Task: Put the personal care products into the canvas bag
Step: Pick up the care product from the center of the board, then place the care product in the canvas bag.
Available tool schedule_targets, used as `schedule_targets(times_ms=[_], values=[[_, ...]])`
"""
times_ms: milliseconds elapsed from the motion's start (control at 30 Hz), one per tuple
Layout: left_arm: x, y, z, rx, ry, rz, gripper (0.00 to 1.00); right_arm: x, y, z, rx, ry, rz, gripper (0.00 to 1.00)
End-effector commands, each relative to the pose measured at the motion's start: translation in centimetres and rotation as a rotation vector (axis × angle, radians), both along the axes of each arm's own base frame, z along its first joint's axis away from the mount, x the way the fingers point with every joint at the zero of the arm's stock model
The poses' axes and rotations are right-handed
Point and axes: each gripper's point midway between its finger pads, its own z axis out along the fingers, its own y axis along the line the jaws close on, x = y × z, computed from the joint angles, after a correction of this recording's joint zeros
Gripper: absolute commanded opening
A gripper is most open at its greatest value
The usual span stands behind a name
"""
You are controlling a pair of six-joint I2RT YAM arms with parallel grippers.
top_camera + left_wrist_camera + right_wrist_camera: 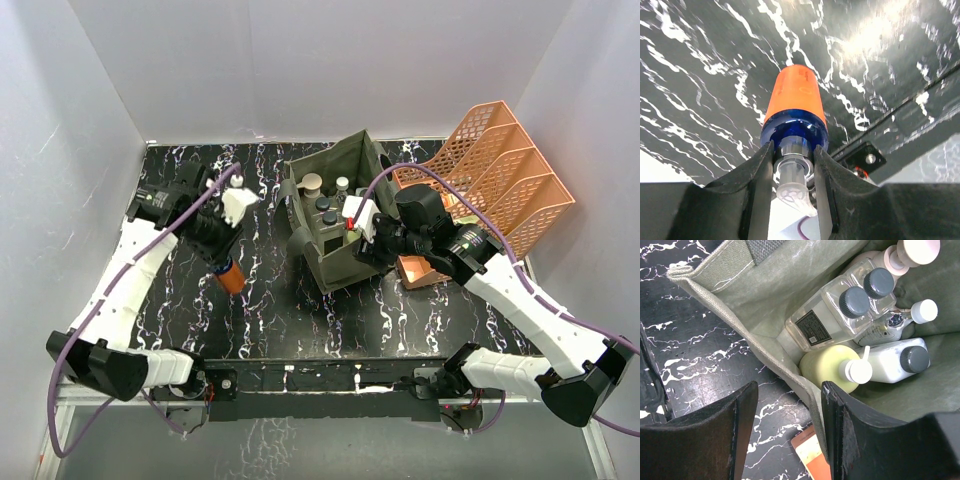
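Observation:
An orange bottle with a blue collar and clear pump top [794,100] is held by its neck in my left gripper [792,152]. It hangs tilted over the black marble table left of the bag, as the top view shows [231,276]. The olive canvas bag [345,268] stands mid-table. Inside it are a pale yellow bottle [827,367], clear bottles with dark caps [840,310], a white bottle [890,362] and a tan bottle with a beige cap [912,250]. My right gripper [787,392] is open and straddles the bag's near wall [775,285], one finger inside and one outside.
An orange lattice tray organizer [500,180] stands at the back right, close behind the right arm. The organizer's front corner [812,452] lies on the table just outside the bag by the right gripper. White walls enclose the table.

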Motion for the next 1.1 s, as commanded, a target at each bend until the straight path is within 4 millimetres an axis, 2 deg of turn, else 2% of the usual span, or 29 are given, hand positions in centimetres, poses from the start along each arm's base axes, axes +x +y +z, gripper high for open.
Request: schedule_targets(times_ms=[0, 167, 333, 433, 600, 867, 967, 1067], values=[[2.3, -1.4, 6.1, -0.106, -0.167, 0.04, 0.0, 0.1, 0.7, 2.4, 0.046, -0.045, 0.03, 0.56], [5.9, -2.8, 12.0, -0.186, -0.332, 0.059, 0.0, 0.3, 0.8, 2.1, 0.029, -0.05, 0.041, 0.56], [10.6, -5.2, 19.3, -0.303, -0.509, 0.049, 0.0, 0.8, 1.1, 1.9, 0.013, -0.013, 0.02, 0.54], [12.0, -6.3, 22.7, -0.374, -0.596, 0.045, 0.0, 0.9, 1.0, 1.9, -0.009, -0.003, 0.021, 0.53], [12.2, -8.0, 25.9, -0.491, -0.665, 0.012, 0.0, 1.1, 0.3, 1.6, -0.049, -0.008, 0.009, 0.49], [11.1, -10.0, 32.7, -0.691, -0.84, -0.075, 0.0, 1.7, 0.1, 1.1, -0.067, 0.022, -0.043, 0.47], [10.8, -11.2, 33.5, -0.769, -0.835, -0.109, 0.0, 1.7, 0.0, 0.9, -0.077, 0.024, -0.04, 0.45], [11.0, -12.8, 33.4, -0.831, -0.795, -0.134, 0.0, 1.6, 0.1, 1.0, -0.071, 0.024, -0.034, 0.44]])
